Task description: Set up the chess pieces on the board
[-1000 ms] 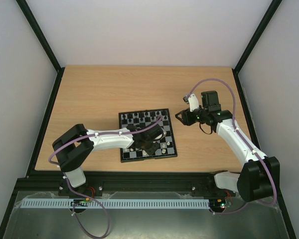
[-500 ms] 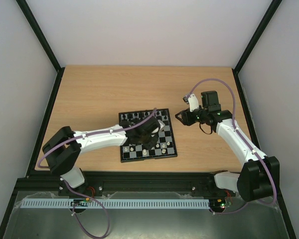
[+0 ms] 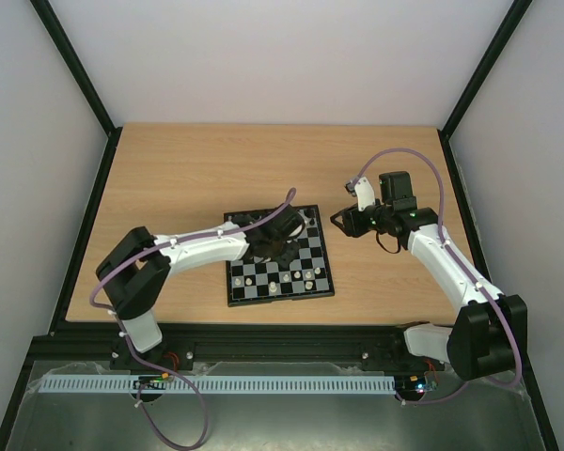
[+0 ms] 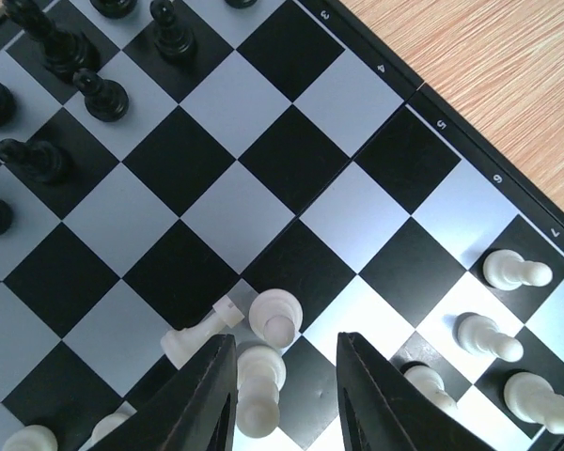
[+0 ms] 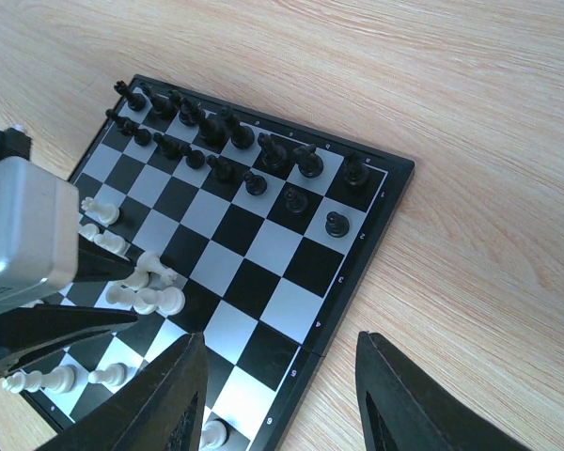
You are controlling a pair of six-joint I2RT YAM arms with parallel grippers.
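On the board, which lies flat near the middle of a wooden table, black pieces stand in 2 rows along the far edge. White pieces fill the near side less neatly. Some stand upright toward the right edge, and 3 crowd together on squares nearer the middle. Of those 3, 1 lies tipped on its side, 1 stands upright just beyond the fingertips, and 1 stands between the fingers, close beside the left-hand one and clear of the other.

The left gripper hovers low over that cluster with its jaws partly apart. They are not clamped on the piece between them. Seen from above, the left arm stretches across the left half of the board and hides the squares and pieces beneath it.

The right gripper hangs over the table just off the board's right edge, near the far corner, and points toward the board. Its jaws are wide apart, holding and touching nothing.
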